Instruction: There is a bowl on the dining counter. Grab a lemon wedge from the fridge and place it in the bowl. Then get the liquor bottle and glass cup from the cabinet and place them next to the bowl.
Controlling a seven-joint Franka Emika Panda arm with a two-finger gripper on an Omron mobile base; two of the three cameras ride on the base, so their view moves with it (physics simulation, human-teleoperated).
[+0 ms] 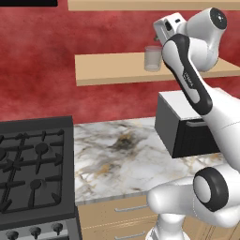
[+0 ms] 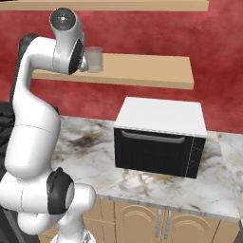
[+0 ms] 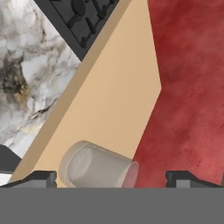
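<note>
The cup (image 1: 152, 58) is standing upright on the cabinet (image 1: 112, 69), the wooden shelf against the red wall (image 1: 42, 65). In the hand view the gripper (image 3: 112, 178) is hanging with its jaws spread wide, and the cup (image 3: 97, 167) is sitting between the two fingertips (image 3: 41, 178), nearer the left one, touching neither. From the right base the cup (image 2: 94, 59) is showing just beside the hand. Below, a black microwave (image 2: 159, 140) is resting on the marble counter (image 2: 95, 152), with a stove (image 1: 33, 164) further along.

The white robot arm (image 1: 187, 70) hides the right edge of the short clear glass cup (image 1: 153, 58) on the light-wood shelf board (image 1: 108, 68).
</note>
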